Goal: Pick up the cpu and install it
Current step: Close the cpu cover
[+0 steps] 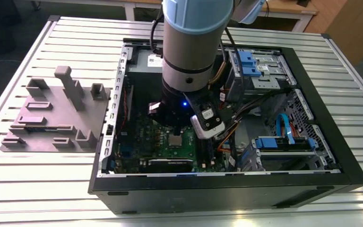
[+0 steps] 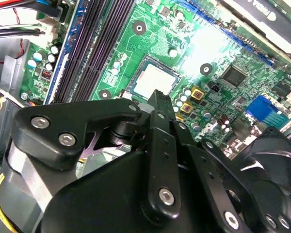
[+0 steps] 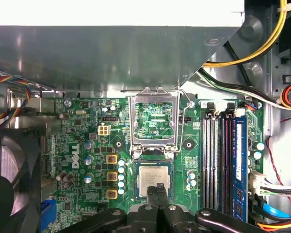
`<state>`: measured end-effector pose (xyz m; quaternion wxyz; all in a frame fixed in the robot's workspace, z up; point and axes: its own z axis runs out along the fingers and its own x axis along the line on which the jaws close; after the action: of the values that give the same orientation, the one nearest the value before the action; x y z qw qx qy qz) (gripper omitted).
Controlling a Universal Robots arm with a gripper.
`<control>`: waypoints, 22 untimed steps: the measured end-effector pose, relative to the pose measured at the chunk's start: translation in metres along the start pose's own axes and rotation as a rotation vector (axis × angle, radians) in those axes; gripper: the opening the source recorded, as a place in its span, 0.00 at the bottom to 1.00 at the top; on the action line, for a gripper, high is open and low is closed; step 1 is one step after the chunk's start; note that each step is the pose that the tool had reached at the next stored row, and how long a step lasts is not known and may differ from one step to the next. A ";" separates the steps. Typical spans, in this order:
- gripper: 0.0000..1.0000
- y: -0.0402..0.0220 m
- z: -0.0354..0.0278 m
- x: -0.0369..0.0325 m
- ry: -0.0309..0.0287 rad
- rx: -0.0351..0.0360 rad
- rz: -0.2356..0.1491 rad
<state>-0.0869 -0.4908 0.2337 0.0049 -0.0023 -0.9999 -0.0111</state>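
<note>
The cpu (image 3: 153,178) lies flat in its socket on the green motherboard (image 3: 77,141), its silvery top facing up. It also shows as a small pale square in the second wrist view (image 2: 155,80) and in the exterior view (image 1: 176,140). The silver socket frame (image 3: 153,97) stands flipped open beside it. My gripper (image 3: 158,186) hovers over the chip's edge, fingers pressed together with nothing between them. In the second wrist view the gripper (image 2: 157,93) ends just short of the chip. The arm (image 1: 188,56) reaches down into the open computer case (image 1: 320,156).
A grey-mauve block with upright posts (image 1: 55,116) sits on the slatted table at the exterior view's left. Inside the case, memory slots (image 3: 220,155), a black fan (image 3: 5,184), loose cables (image 3: 262,43) and blue drive bays (image 1: 251,64) crowd around the socket.
</note>
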 end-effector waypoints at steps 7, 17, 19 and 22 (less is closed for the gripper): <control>0.10 0.0000 -0.0001 0.0001 0.0013 0.0007 -0.058; 0.10 0.0005 0.0001 -0.0032 0.0033 0.0026 -0.139; 0.10 0.0008 0.0002 -0.0052 0.0034 0.0026 -0.139; 0.10 0.0010 0.0002 -0.0068 0.0035 0.0025 -0.139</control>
<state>-0.0801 -0.4899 0.2335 0.0059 0.0672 -0.9977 -0.0101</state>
